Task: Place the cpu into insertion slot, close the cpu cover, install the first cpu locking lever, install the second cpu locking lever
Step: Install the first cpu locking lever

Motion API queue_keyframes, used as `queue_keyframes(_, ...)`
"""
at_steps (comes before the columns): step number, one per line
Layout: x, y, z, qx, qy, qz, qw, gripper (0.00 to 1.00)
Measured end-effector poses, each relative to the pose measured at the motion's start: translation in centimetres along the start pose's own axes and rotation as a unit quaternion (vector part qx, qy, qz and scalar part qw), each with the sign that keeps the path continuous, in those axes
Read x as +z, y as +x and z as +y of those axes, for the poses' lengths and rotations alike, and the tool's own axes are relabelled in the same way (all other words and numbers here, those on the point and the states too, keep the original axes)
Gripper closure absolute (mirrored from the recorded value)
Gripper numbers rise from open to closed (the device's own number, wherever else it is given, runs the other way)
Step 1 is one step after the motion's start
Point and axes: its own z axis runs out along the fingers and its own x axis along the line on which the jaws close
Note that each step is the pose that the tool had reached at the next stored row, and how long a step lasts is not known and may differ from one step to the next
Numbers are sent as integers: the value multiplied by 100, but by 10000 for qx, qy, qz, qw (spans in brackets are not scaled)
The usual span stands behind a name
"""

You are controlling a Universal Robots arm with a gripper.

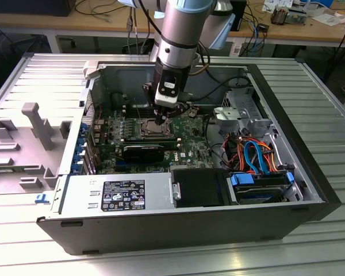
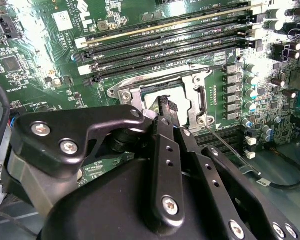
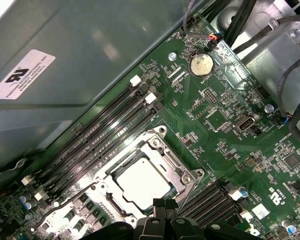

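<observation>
Cpu (image 3: 141, 182) sits inside the cpu cover (image 3: 182, 177) close under my narrow-pinched claw (image 3: 165, 204) in the first wrist view; the exterior view adds the open case (image 1: 190, 230) on a ribbed table (image 1: 316, 253).

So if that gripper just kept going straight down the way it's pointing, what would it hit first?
Most likely the gripper would land on the cpu cover rim, beside the cpu seated in the insertion slot, though depth is unclear.
</observation>
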Motion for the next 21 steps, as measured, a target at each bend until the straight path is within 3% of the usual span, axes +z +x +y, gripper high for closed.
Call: queue_keyframes(21,-11,1,-2,-57,1,-5,10000,89)
